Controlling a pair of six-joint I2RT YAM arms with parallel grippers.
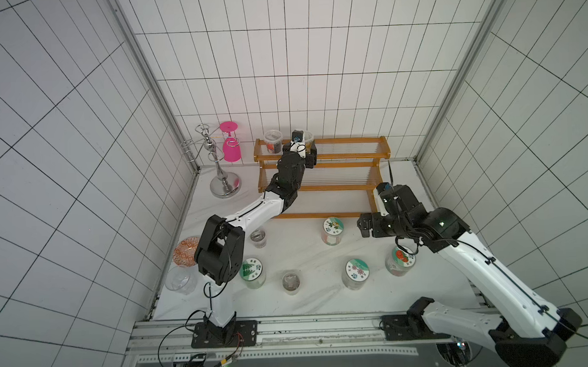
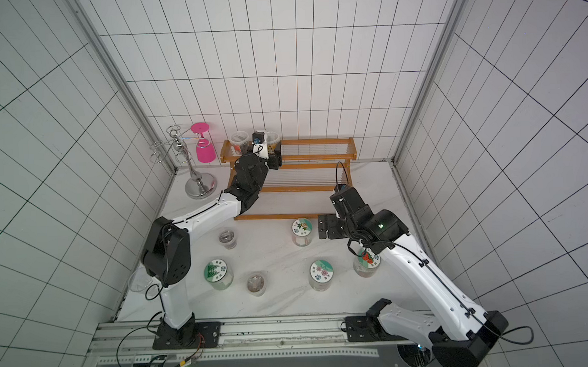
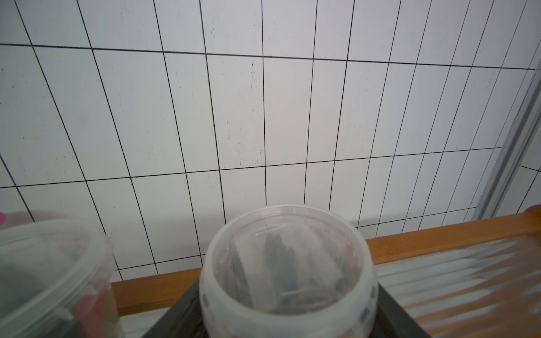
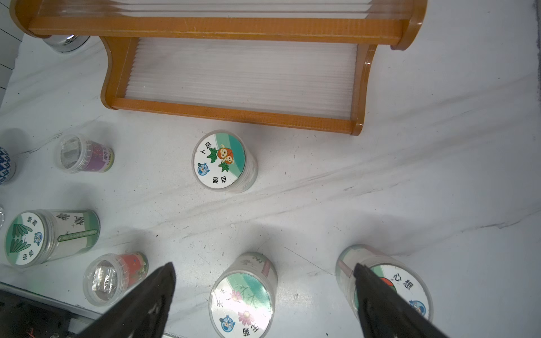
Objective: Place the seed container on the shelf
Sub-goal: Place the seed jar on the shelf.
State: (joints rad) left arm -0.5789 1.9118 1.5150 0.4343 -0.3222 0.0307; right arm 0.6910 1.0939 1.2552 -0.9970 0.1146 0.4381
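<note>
The seed container stood on the top tier of the shelf, set between the dark jaws of the left claw. Whether the jaws pinched it or stood just clear could not be told from the wrist view.

The risk lay in the pull-back. A finger dragging on the container's side could tip it on the thin rods or slide it toward the front rail, and from that height it would likely fall onto the lower tiers. A second jar stood just beside it on the same tier, so a sideways swing of the claw could knock that one too. The back rail ran close behind the container, with the wall beyond, so there was little room to push deeper.

Open room lay along the rest of the top tier, bare toward the far end, and straight back over the lower tiers. The glass stand and pink glass crowded the shelf's near end.

The right claw hung over the table with its jaws wide apart and empty, above several jars and well clear of the shelf.
</note>
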